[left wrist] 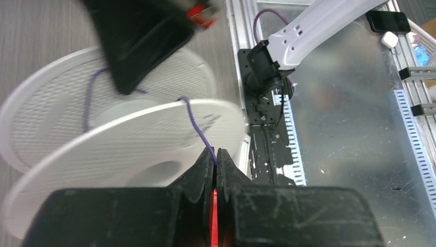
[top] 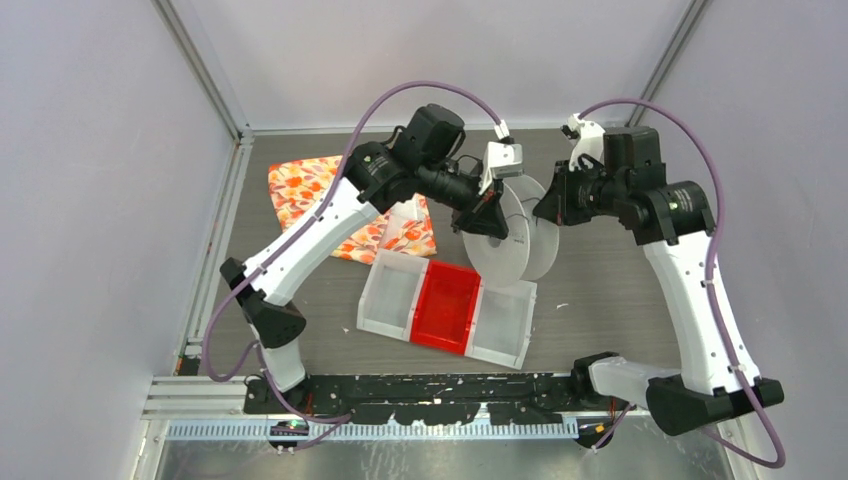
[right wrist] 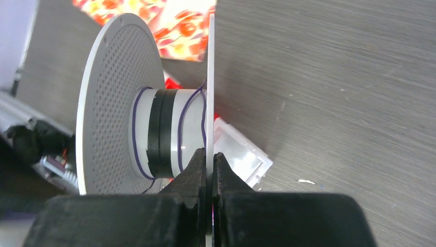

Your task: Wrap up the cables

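Few loops of the thin dark purple-blue cable (right wrist: pixel 133 126) lie around the middle of the round white plastic spool (right wrist: pixel 110 77). The right tool (right wrist: pixel 208 162) pinches the spool's rim. The left tool (left wrist: pixel 216 160) is squeezed tight on the loose cable. I think more winding is left.

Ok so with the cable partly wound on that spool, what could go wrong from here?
The left gripper pinches the cable only at its very tips; a tug might pull it free. The turns on the spool look loose and spread, so slack could undo them. The right gripper holds the spool by one thin flange edge, so it might twist or slip.
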